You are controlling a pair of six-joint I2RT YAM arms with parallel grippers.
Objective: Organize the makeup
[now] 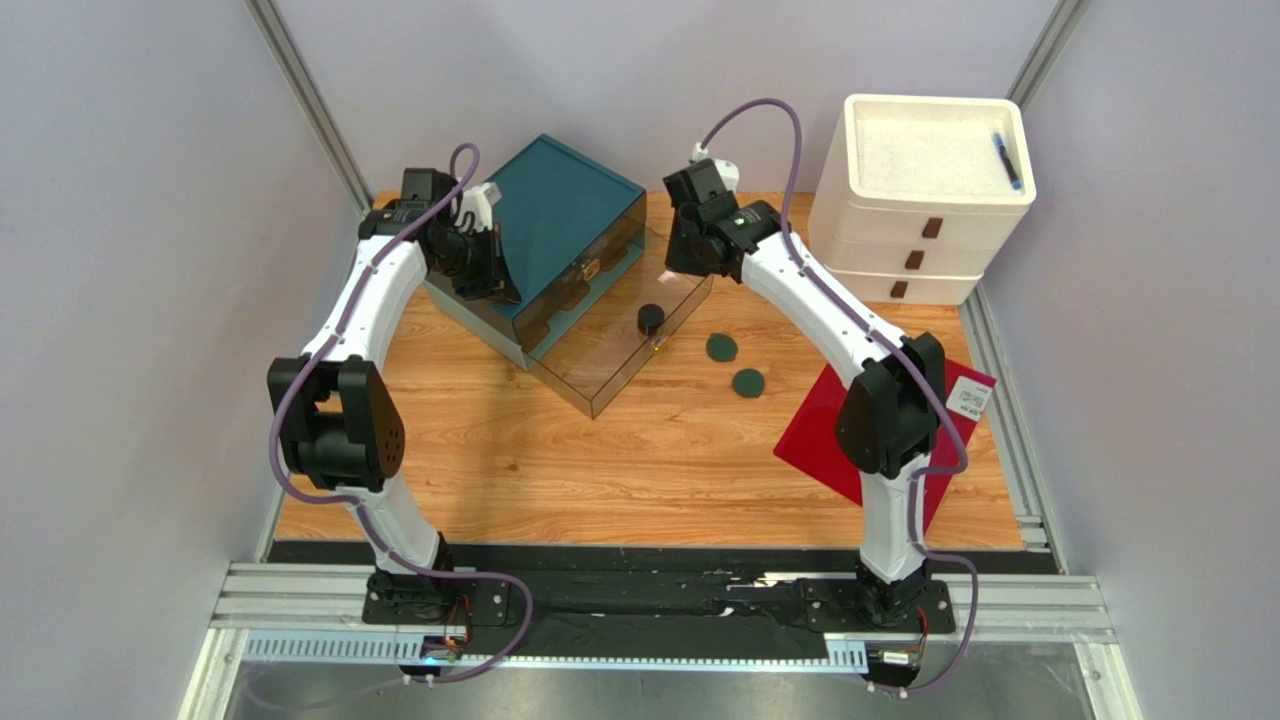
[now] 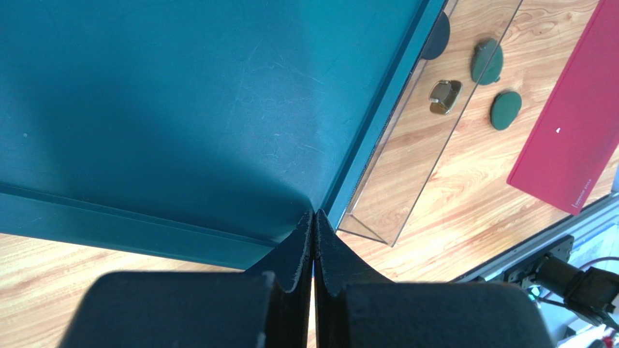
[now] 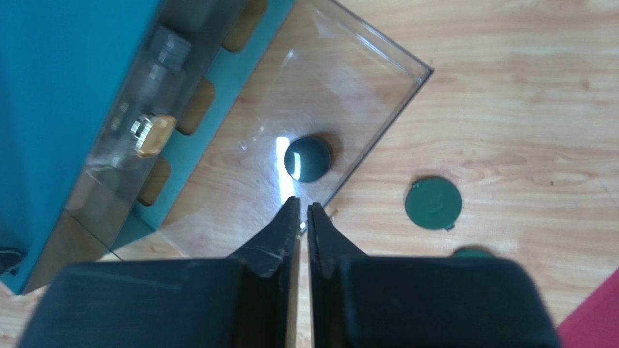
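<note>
Inside the clear drawer (image 3: pixel 327 80), a dark compact (image 3: pixel 307 159) sits just ahead of the right gripper (image 3: pixel 304 212), its fingers pinched together, empty; two green compacts (image 3: pixel 433 203) lie outside the drawer.

I find the top view bright and evenly lit, with only soft shadows on the table (image 1: pixel 631 465). In the right wrist view, a white glare streak crosses the clear drawer (image 3: pixel 363 87), and the fingers (image 3: pixel 265 250) near the lens look soft.
</note>
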